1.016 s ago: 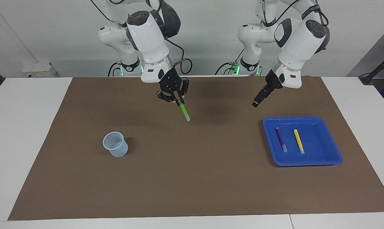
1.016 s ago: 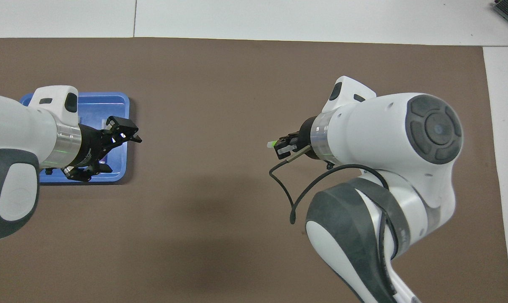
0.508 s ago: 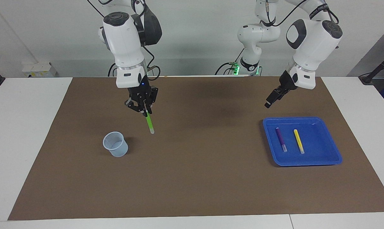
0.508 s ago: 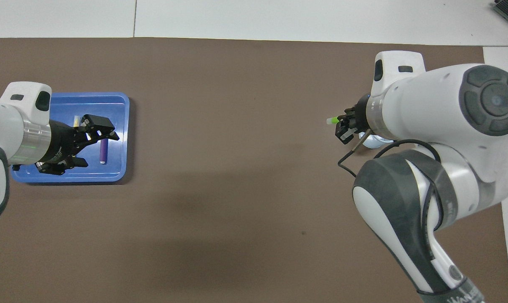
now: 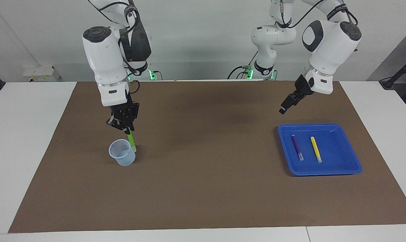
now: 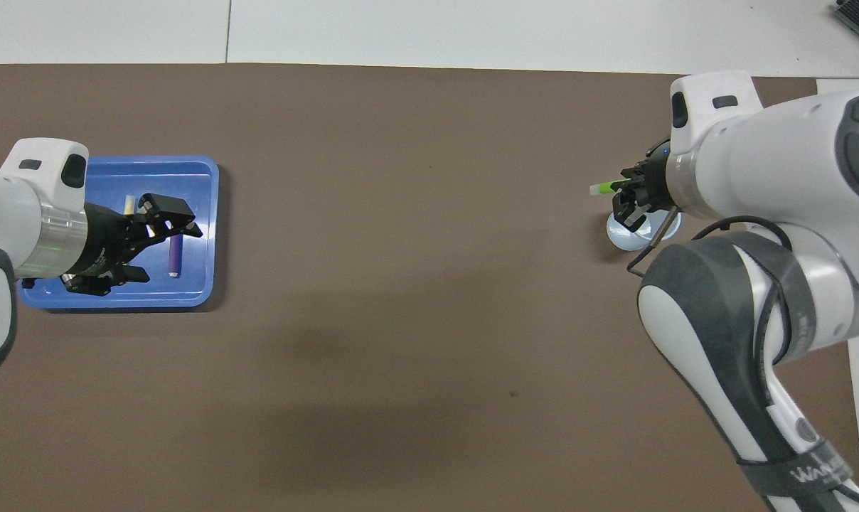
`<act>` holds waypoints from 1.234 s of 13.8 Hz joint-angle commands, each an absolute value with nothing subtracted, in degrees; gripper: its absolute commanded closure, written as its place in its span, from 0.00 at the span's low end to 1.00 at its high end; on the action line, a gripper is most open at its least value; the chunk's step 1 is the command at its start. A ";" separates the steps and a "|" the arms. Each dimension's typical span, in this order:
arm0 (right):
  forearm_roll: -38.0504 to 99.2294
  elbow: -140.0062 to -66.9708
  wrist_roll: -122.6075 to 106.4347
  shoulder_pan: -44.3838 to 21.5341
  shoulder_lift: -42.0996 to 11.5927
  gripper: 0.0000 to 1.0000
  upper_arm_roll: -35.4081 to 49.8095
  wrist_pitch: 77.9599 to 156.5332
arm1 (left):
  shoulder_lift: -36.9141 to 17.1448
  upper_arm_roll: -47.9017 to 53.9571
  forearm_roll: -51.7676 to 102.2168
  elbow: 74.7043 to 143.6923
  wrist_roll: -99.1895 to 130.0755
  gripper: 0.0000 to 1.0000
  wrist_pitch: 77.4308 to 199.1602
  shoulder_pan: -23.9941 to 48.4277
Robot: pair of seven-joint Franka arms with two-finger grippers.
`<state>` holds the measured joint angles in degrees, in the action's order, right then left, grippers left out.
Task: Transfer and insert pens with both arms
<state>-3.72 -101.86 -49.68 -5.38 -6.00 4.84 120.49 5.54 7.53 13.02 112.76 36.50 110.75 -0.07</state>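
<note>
Two pens, purple (image 5: pixel 297 147) and yellow (image 5: pixel 316 149), in blue tray (image 5: pixel 352 158); left hand (image 5: pixel 283 109) spread wide, empty, above it. Right hand (image 5: pixel 124 128) clamped on green pen (image 5: pixel 131 140) over cup (image 5: pixel 122 153).

Facing cam high, overhead steep, shared mat (image 5: pixel 203 188)

Right gripper (image 5: pixel 126 129) has carried the green pen (image 5: pixel 131 140) from mid-mat to above the cup (image 5: pixel 122 152).

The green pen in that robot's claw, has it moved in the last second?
Yes. The right gripper carried the green pen from over mid-mat toward the right arm's end; it now hangs beside the cup.
</note>
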 commanded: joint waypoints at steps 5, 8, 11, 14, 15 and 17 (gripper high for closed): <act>-7.03 -104.15 -59.06 -2.46 -6.86 1.00 5.62 122.34 | 6.59 7.56 11.95 113.47 35.86 0.00 110.65 -0.17; -7.03 -105.38 -59.15 -1.93 -6.86 1.00 5.62 123.31 | 6.59 7.56 11.95 113.47 35.95 0.00 110.65 -0.09; -7.03 -105.47 -59.85 -1.41 -6.86 1.00 5.62 122.87 | 6.59 7.56 11.95 113.47 35.95 0.00 110.48 -0.18; -6.86 -105.46 -59.68 -1.23 -6.77 1.00 5.36 122.17 | 6.59 7.56 11.95 113.38 36.03 0.00 110.39 -0.18; -6.77 -105.73 -59.33 -1.32 -6.77 1.00 5.01 122.25 | 6.59 7.56 11.95 113.29 35.95 0.00 110.39 -0.18; -6.42 -107.13 -58.37 -1.32 -6.68 1.00 5.01 123.22 | 6.59 7.56 11.95 113.29 36.03 0.00 110.57 -0.18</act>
